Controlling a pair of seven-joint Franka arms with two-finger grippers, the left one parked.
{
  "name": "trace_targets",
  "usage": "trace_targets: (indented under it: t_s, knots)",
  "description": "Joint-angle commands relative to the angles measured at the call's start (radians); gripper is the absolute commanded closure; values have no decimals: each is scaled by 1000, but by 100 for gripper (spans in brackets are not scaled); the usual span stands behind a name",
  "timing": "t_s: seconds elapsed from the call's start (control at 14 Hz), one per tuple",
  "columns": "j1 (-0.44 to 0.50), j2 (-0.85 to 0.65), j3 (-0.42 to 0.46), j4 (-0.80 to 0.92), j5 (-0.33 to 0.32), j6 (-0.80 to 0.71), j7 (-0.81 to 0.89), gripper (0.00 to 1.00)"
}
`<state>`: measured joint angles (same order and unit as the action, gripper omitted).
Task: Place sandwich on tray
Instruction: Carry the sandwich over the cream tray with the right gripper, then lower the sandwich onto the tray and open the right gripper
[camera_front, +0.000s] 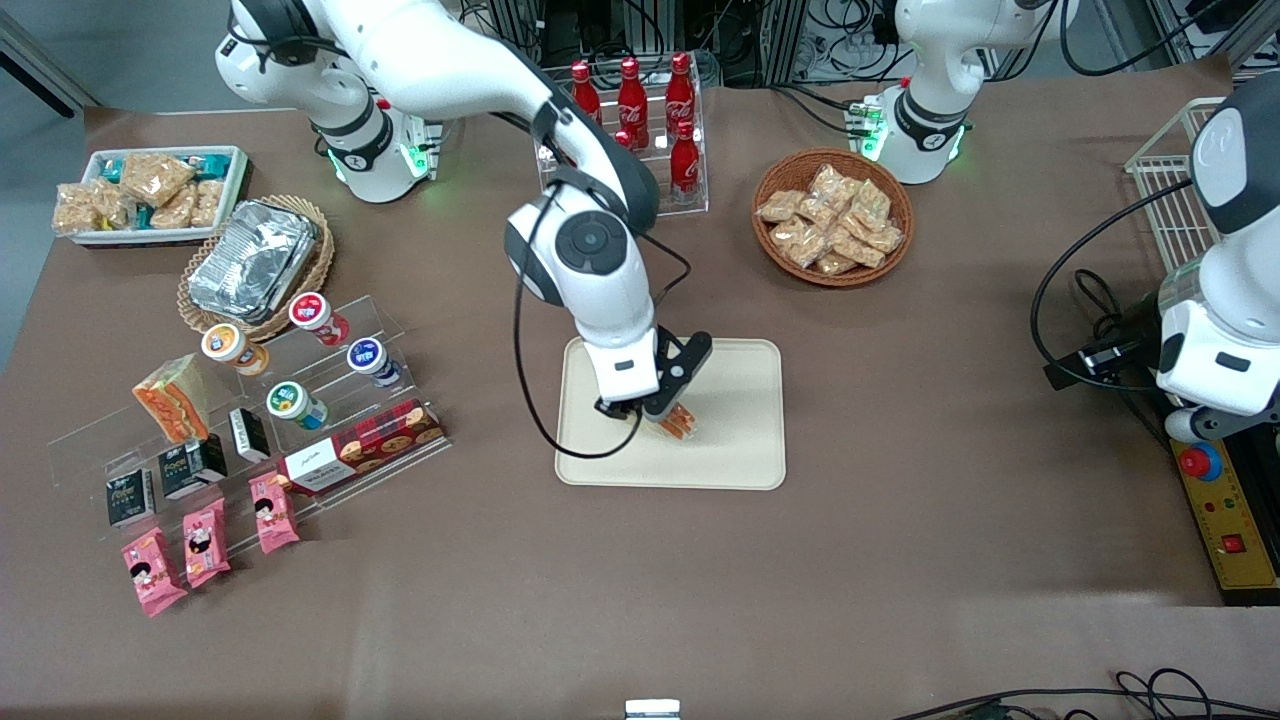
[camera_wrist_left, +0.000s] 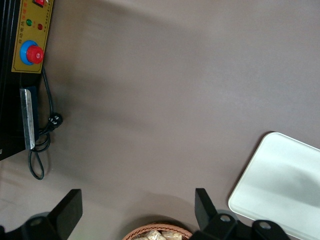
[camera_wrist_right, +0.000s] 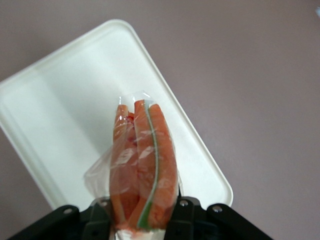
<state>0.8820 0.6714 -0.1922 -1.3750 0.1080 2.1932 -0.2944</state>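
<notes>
The hand (camera_front: 668, 417) pinches the sandwich (camera_wrist_right: 142, 165) by its edge, holding it just above the tray (camera_front: 740, 400), which lies in the middle of the tabletop (camera_front: 900, 560). To do it well, I think the hand should lower until the wrap touches, then spread its fingers slowly. The arm reaches down steeply, with the hand slightly tilted.

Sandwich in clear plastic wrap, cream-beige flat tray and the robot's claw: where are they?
Wrapped wedge sandwich (camera_wrist_right: 145, 165): right wrist view, on its orange layered edge.
Cream-beige flat tray (camera_front: 740, 420): front view, on its bare surface.
Claw (camera_front: 668, 418): front view, between its fingertips, shut on the sandwich above the tray.
</notes>
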Motion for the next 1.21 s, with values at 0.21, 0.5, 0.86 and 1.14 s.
trace_targets:
  t_s: [0.21, 0.5, 0.86, 1.14]
  knots:
    - [40, 92, -13, 16, -71, 81, -81, 62]
    - [40, 129, -13, 14, -106, 109, -101, 61]
    - [40, 155, -13, 14, -106, 112, -175, 58]
    - [41, 140, -13, 14, -94, 111, -161, 1]
